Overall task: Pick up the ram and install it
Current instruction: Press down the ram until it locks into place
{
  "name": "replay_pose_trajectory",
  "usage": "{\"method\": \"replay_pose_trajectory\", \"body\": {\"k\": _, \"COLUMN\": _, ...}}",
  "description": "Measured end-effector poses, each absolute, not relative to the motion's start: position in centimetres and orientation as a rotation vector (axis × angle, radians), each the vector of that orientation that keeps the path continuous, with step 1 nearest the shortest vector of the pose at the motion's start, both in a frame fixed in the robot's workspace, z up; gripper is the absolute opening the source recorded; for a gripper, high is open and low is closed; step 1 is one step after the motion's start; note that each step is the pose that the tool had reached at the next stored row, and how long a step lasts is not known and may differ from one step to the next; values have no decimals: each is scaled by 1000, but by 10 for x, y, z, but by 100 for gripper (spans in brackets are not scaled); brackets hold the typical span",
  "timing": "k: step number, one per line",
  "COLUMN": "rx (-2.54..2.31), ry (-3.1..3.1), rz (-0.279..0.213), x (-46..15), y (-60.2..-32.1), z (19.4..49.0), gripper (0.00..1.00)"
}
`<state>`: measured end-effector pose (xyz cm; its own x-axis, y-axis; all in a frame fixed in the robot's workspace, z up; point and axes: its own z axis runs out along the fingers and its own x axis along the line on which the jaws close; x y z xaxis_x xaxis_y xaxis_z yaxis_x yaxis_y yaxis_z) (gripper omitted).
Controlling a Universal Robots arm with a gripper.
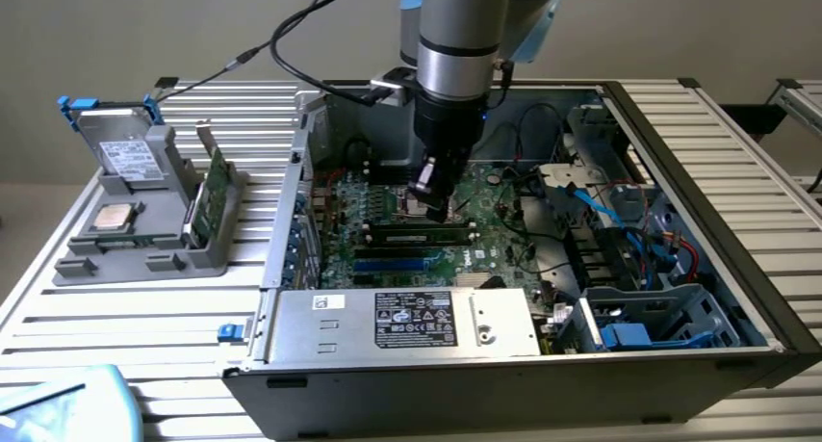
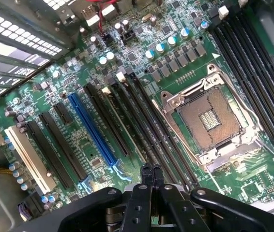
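Arm reaching down from above into an open case [image 1: 719, 153] in the exterior view, its gripper [image 1: 430, 209] clenched with nothing between the fingers. The ram [image 1: 418, 236] sits lengthwise in a slot on the motherboard [image 1: 514, 259], right under the fingertips; whether they touch it I cannot tell. A tray [image 1: 141, 249] stands outside the case, on the exterior view's left.

Wrist view: the gripper [image 2: 150, 175] has both fingers pressed together over the long dark slots [image 2: 127, 116] beside the open socket [image 2: 207, 121].
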<state>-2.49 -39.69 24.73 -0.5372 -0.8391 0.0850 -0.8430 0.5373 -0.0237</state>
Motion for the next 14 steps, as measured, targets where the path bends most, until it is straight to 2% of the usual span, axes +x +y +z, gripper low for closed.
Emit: {"method": "replay_pose_trajectory", "body": {"k": 14, "rx": 1225, "ry": -2832, "rz": 98, "x": -25, "y": -397, "z": 245, "gripper": 11}}
